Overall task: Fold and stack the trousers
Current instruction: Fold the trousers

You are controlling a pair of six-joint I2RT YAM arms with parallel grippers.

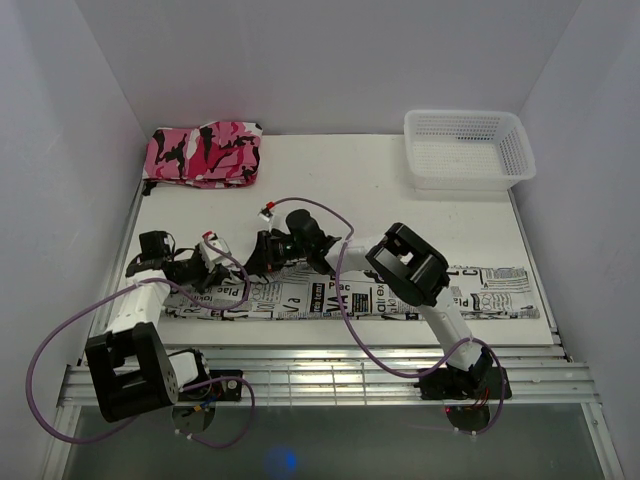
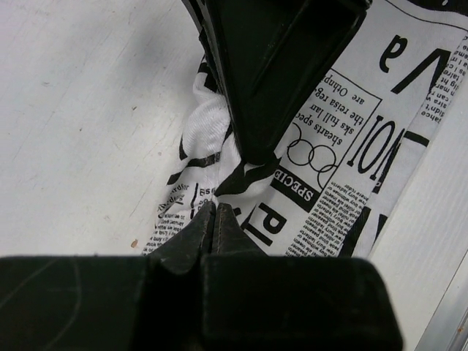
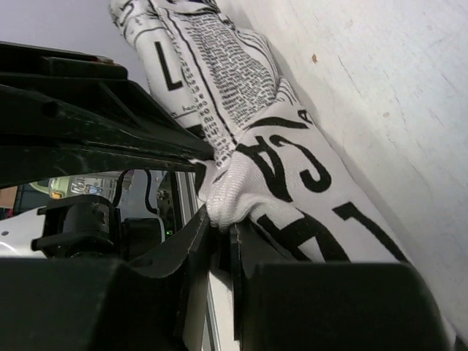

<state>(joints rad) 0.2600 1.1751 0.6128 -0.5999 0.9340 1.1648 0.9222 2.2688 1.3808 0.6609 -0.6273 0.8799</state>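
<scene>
1. Overhead, the trousers (image 1: 400, 297) lie as one long strip along the near edge of the table (image 1: 360, 190), long axis running left to right; the left gripper (image 1: 207, 262) and right gripper (image 1: 268, 256) both sit on the strip's far edge near its left end, the left one nearer the tip; the free length trails off rightward, so a fold would probably carry this end that way
2. Left wrist: the jaws are pressed together on a bunched white edge of the printed cloth; the rest spreads away to the right
3. Right wrist: the jaws are clamped on a puckered fold; the cloth runs up and away beyond them
</scene>
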